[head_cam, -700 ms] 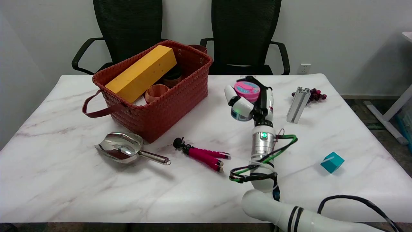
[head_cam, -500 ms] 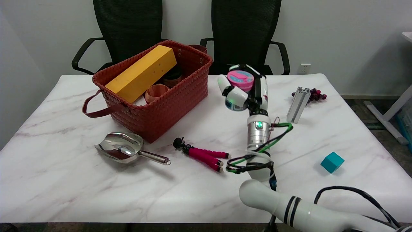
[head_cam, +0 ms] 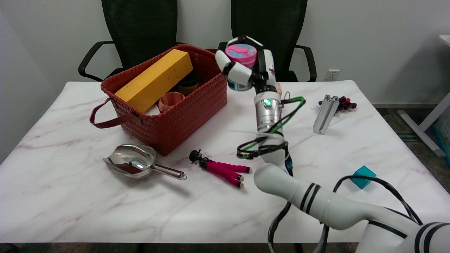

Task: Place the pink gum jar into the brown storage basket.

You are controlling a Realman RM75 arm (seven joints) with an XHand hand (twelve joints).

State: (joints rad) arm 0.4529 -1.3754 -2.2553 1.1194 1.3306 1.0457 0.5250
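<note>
Aloft near the desk's far edge, the right hand [head_cam: 246, 68] carries the jar [head_cam: 241, 56], fingers [head_cam: 235, 70] wrapped round its sides, just beside the basket [head_cam: 197, 102] rim. Small, rigid and likely light and smooth, it suits this grip below the lid.

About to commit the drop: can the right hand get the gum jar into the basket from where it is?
Probably yes. The right hand holds the pink gum jar just outside the basket rim's right corner; the yellow block fills the left side, leaving room on the right.
</note>
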